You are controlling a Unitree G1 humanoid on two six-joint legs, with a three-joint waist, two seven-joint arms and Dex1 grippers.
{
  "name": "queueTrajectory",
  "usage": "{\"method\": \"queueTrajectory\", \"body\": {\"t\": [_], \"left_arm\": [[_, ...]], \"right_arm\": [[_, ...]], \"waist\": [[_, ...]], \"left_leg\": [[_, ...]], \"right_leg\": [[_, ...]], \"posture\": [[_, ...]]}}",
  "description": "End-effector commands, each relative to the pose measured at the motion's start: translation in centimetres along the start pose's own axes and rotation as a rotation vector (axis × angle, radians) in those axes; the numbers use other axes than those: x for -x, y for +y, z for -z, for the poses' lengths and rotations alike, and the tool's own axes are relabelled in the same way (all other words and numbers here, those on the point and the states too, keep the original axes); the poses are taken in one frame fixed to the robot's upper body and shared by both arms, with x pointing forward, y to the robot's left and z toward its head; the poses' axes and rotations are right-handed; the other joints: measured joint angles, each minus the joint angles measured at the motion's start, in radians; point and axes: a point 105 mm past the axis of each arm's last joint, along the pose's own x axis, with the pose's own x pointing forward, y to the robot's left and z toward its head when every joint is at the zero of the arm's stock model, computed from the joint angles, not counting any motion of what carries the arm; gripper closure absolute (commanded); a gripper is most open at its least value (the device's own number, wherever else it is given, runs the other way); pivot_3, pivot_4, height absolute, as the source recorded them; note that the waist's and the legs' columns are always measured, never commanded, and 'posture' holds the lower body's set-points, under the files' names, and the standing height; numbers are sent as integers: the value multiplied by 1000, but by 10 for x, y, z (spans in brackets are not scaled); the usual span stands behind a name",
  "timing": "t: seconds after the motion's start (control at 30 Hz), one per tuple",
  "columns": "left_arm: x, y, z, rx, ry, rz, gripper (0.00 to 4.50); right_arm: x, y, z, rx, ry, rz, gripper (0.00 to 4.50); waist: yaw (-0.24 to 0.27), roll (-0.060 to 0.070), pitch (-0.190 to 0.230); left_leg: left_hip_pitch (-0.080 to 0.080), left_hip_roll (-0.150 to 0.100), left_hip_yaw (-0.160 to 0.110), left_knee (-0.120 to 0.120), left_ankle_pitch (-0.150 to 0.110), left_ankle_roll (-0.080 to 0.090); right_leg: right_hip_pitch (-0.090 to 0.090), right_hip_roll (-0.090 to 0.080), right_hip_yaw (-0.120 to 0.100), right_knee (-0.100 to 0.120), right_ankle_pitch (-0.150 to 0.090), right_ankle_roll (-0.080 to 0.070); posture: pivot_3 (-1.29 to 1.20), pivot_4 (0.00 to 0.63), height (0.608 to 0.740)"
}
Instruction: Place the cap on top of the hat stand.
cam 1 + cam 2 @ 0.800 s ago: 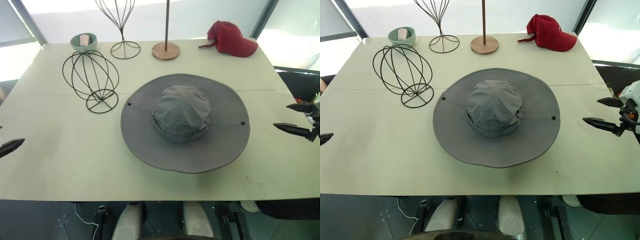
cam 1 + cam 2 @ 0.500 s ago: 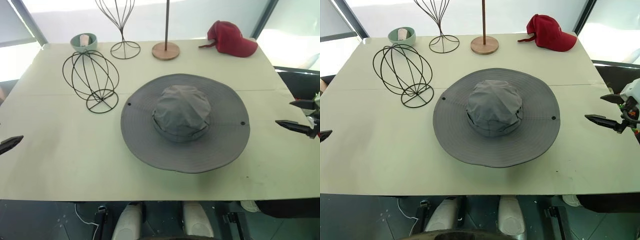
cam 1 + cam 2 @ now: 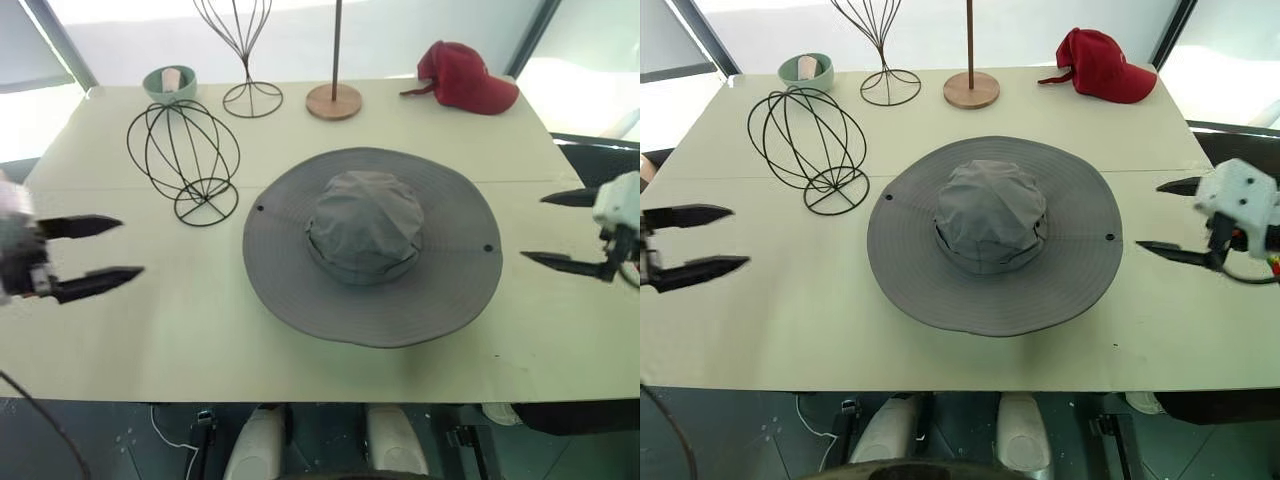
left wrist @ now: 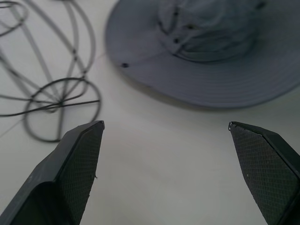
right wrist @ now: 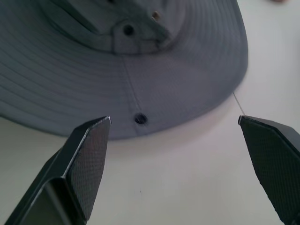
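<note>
On the table (image 3: 150, 330), the cap (image 3: 372, 244) lies mid-frame: soft, light, floppy, so pinch opposite brim edges. Hat stand (image 3: 183, 159) upper left. Left pincer (image 3: 98, 248) and right pincer (image 3: 548, 229) gape wide, both empty

A pale cream table (image 3: 120, 340) spans the scene, a thin seam crossing it from left to right. Beyond its far edge bright daylight pours through windows (image 3: 120, 30) with dark slanted frames. Below the near edge lies a dark floor (image 3: 100, 440).
</note>
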Motion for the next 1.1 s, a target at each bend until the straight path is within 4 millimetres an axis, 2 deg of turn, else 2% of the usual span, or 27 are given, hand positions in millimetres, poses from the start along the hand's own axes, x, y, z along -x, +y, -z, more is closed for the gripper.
{"method": "queueTrajectory", "body": {"t": [0.03, 0.23, 0.37, 0.53, 0.87, 0.97, 1.0, 1.03, 1.1], "left_arm": [[-20, -16, -7, -69, 35, 153, 46], [-44, -20, -6, -74, 22, 275, 46], [-55, -17, -8, -77, 6, 312, 46], [-66, -16, -13, -89, -15, 329, 46], [-74, -17, -20, -85, -49, 308, 46], [-74, -18, -22, -85, -53, 301, 0], [-73, -18, -23, -85, -55, 297, 0], [-73, -19, -23, -84, -56, 295, 0], [-73, -18, -23, -80, -57, 287, 0]], "right_arm": [[-7, 27, -41, 160, -41, -40, 38], [-8, 75, -45, 280, 27, -133, 38], [-15, 95, -36, 361, 75, -141, 38], [-37, 109, -24, 418, 87, -88, 38], [-93, 111, -8, 404, 56, 161, 38], [-98, 111, -6, 389, 58, 179, 921], [-98, 111, -4, 382, 62, 180, 1503], [-98, 111, -3, 378, 65, 180, 1824], [-97, 110, -1, 367, 70, 182, 2845]], "waist": [[2, 0, 0], [10, -2, 0], [16, -3, 0], [15, -4, -1], [20, -6, -2], [23, -7, -2], [23, -7, -2], [24, -7, -2], [24, -7, -2]], "left_leg": [[0, 0, 0, 0, 0, 0], [0, -1, 1, 3, 0, 0], [1, -1, 0, 5, 0, 0], [1, 0, 1, 6, 0, 0], [0, 0, 0, 9, 0, 0], [0, 0, 0, 10, 0, 0], [0, 0, 0, 10, 0, 0], [0, 0, 0, 11, 0, 0], [0, 0, 0, 11, 0, 0]], "right_leg": [[0, 0, 0, 0, 0, 0], [3, 0, 1, -1, 0, 0], [4, 0, 1, -1, 1, 1], [4, 1, 1, -1, 2, 0], [4, 2, 2, -1, 3, 0], [5, 2, 2, 0, 3, -1], [5, 2, 2, 0, 3, -1], [5, 2, 2, 0, 3, -1], [5, 2, 2, 0, 3, -1]], "posture": [[0, 150, 740], [0, 150, 740], [0, 150, 740], [0, 150, 740], [0, 150, 740], [0, 150, 740], [0, 150, 740], [0, 150, 740], [0, 150, 740]]}}
